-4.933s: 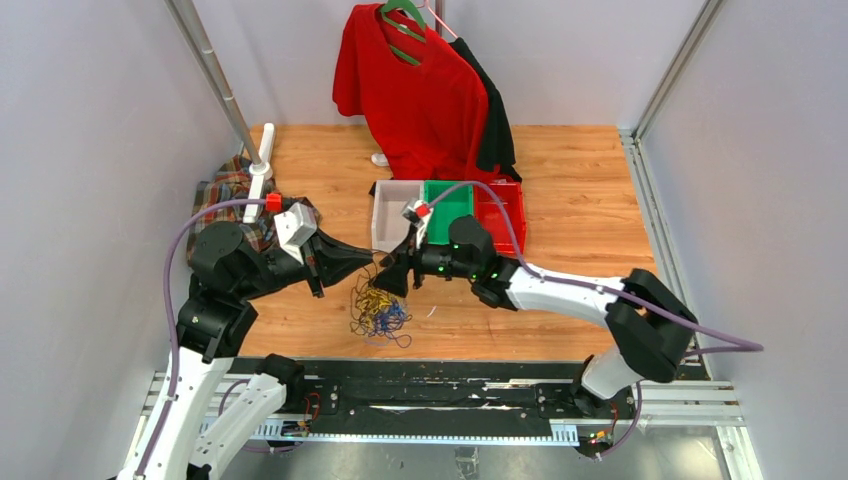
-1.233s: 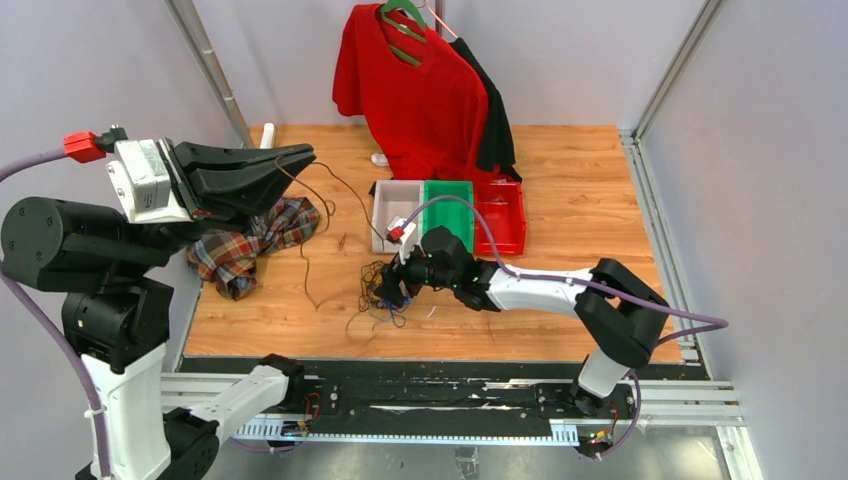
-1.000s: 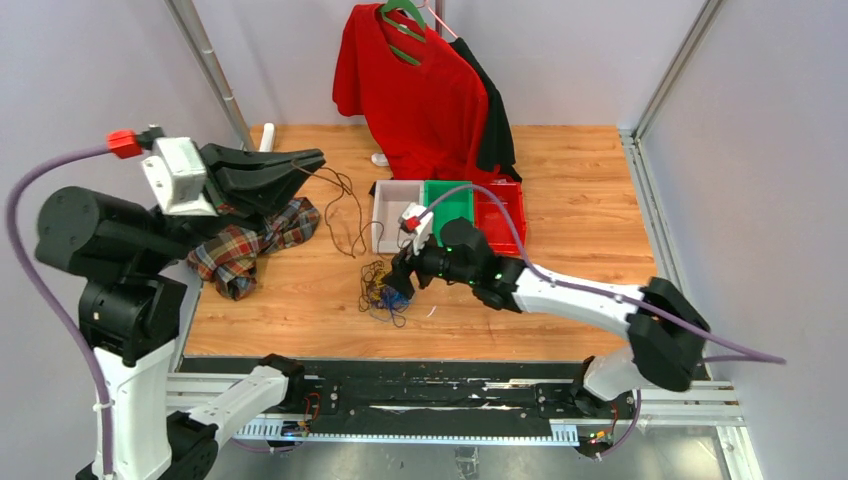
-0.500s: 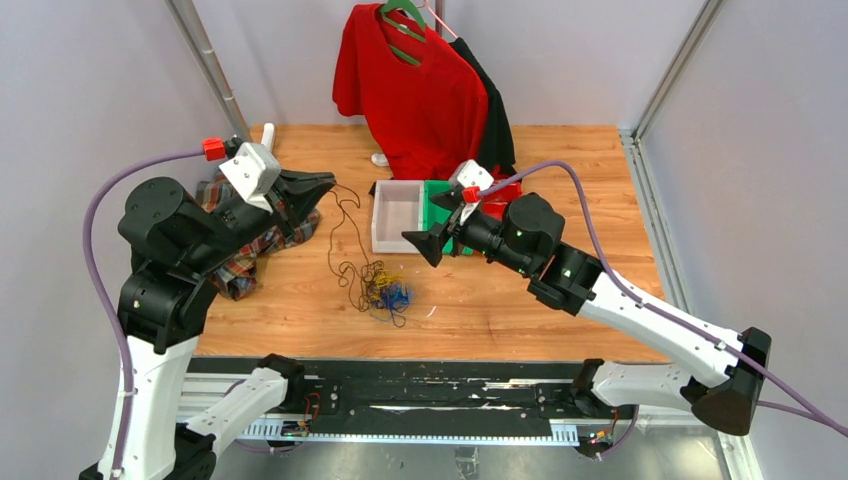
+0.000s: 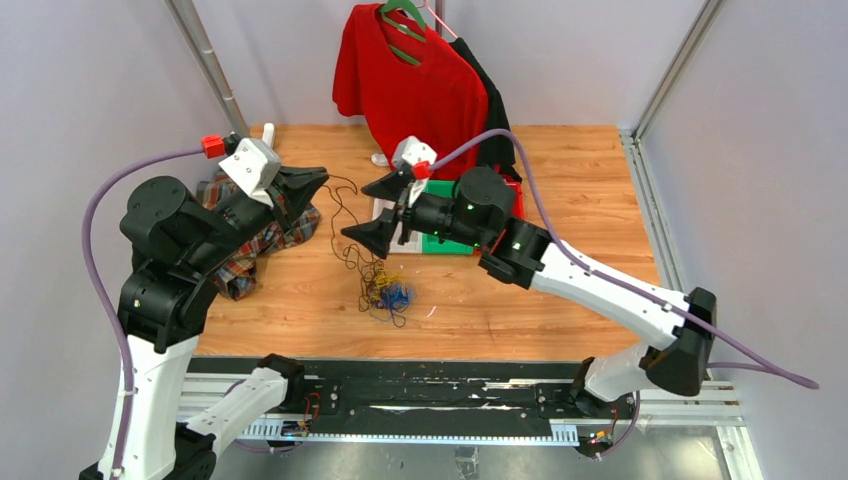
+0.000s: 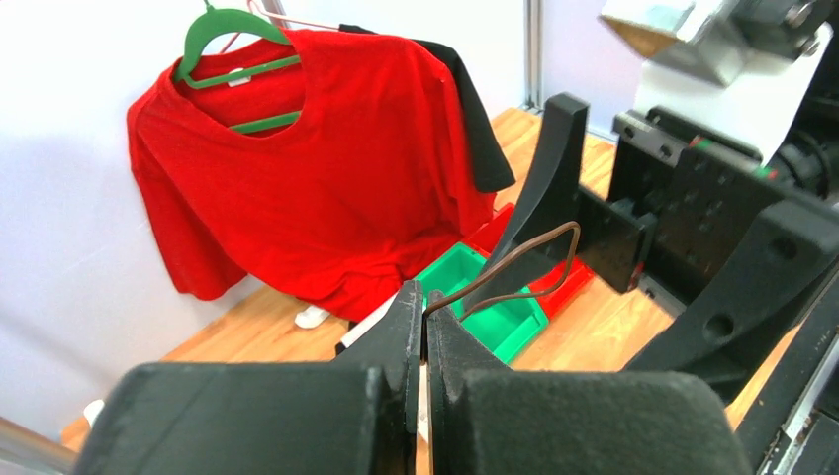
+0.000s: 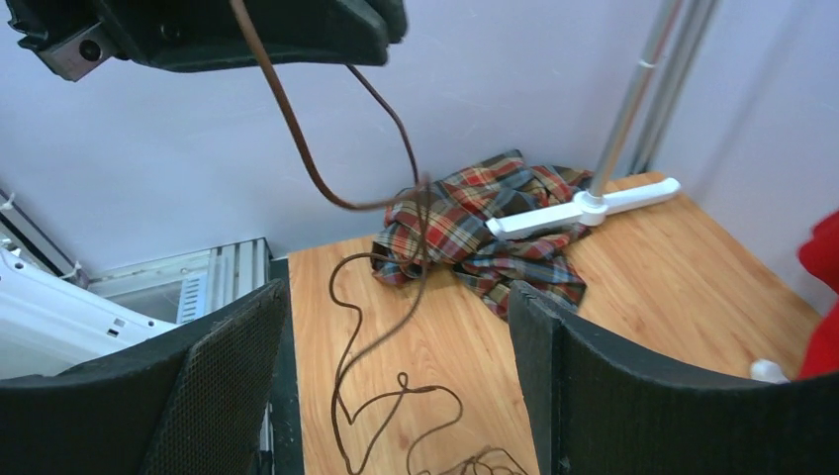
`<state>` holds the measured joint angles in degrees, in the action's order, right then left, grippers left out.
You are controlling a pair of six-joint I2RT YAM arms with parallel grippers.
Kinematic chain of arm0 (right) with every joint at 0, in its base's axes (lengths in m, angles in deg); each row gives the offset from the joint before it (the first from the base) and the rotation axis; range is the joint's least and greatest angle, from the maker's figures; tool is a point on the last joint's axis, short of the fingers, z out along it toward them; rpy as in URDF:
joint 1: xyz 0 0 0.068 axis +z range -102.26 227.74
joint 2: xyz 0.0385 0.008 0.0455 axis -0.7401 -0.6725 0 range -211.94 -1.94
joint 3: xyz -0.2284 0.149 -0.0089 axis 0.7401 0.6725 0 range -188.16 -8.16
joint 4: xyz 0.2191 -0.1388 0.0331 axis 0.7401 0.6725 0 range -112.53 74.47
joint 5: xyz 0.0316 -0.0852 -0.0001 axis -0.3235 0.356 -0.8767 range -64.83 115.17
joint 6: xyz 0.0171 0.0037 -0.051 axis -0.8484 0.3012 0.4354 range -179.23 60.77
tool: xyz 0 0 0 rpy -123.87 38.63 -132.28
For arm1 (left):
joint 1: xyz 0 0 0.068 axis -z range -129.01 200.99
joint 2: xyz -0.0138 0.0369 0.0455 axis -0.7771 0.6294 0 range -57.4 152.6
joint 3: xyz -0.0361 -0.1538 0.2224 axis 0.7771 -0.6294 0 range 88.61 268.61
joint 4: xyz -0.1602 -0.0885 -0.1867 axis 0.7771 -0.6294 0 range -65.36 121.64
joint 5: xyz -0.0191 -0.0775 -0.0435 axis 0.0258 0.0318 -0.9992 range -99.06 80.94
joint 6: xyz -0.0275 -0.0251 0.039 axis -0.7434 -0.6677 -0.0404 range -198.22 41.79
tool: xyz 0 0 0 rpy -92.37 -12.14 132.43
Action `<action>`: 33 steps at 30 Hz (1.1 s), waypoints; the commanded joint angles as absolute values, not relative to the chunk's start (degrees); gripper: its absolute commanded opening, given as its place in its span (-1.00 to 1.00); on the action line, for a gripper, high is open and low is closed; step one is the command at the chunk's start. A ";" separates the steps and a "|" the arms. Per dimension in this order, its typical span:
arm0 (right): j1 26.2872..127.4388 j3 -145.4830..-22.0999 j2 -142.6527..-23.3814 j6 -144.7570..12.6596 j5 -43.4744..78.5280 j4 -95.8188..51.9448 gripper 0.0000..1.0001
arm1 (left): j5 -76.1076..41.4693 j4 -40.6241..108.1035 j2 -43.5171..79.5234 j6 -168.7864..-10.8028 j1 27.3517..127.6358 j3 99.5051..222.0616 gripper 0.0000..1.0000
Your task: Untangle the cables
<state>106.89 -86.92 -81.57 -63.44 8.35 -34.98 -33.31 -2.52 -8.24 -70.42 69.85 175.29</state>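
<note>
— On the counter point(image 5: 580, 190), where do the cables point(image 5: 382, 293) sit?

— At about 7 o'clock from its middle. I see them as a black, yellow and blue knot lying on the wood.

— And your left end effector point(image 5: 322, 178)?

— It is raised off the counter at 10 o'clock from the knot, pinched tight on one dark strand point(image 6: 514, 262). On my left wrist camera the strand comes out between the closed fingers point(image 6: 391, 341) and loops away toward 2 o'clock. From above, I see it droop from the tips down to the knot.

— The right one?

— My right end effector point(image 5: 368, 212) hangs at 12 o'clock from the knot, spread wide and gripping nothing. Its own camera shows the strand dangling in the gap between the two fingers point(image 7: 233, 366).

— Anything else around?

— I see a plaid cloth point(image 5: 238, 268) at the counter's 9 o'clock edge, and a red shirt point(image 5: 415, 95) hanging at 12 o'clock.
</note>
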 commanded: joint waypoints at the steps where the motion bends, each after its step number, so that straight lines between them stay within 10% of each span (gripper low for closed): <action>1: 108.84 -90.80 -85.67 -63.88 7.46 -38.62 0.63 | -34.53 -2.89 -8.41 -70.44 70.03 175.32 -0.99; 11: 110.33 -95.77 -93.18 -63.05 12.24 -43.66 0.43 | -35.81 -2.90 -8.35 -72.68 70.06 175.37 -0.99; 17: 109.42 -99.30 -95.64 -64.95 13.94 -41.84 -0.96 | -36.27 -3.26 -8.43 -73.17 70.07 175.60 -0.99; 21: 105.60 -99.31 -94.34 -67.64 15.57 -39.33 -0.99 | -38.75 -7.68 -7.34 -72.75 70.05 177.59 -0.86; 31: 88.43 -85.47 -80.63 -71.50 18.12 -35.17 -0.99 | -36.77 -18.21 -6.95 -65.60 70.06 176.09 0.89; 33: 85.96 -83.56 -77.92 -69.04 21.11 -32.36 -0.99 | -35.57 -19.33 -6.75 -64.42 70.07 175.60 0.96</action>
